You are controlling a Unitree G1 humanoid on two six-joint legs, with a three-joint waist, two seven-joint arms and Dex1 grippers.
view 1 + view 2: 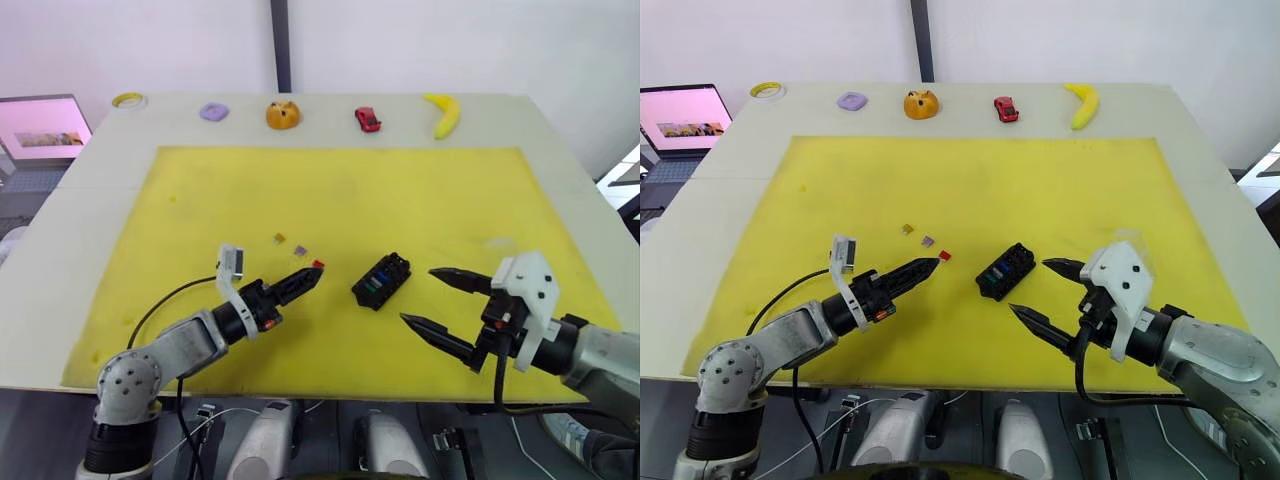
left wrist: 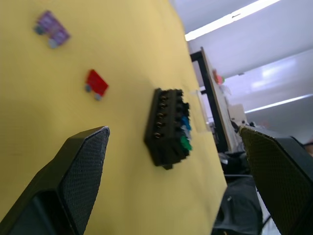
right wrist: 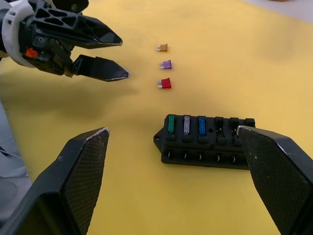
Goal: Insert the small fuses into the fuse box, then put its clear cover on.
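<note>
- The left gripper [image 3: 100, 56] is wide open and holds nothing; its tips are near the red fuse [image 3: 165, 83], which lies loose with the purple fuse [image 3: 166, 64] and the brown fuse [image 3: 163, 47].
- The fuse box [image 3: 208, 142] sits in the middle, three fuses already inserted. A push could slide it away.
- The right gripper [image 1: 435, 298] is wide open and empty, just beside the box.
- The clear cover [image 1: 500, 243] is hard to see, so it could be knocked.

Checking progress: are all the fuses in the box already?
No: a red fuse, a purple fuse and a brown fuse lie on the mat beside the box.

Six fuses [image 3: 166, 83], one fuse box [image 3: 208, 142]
</note>
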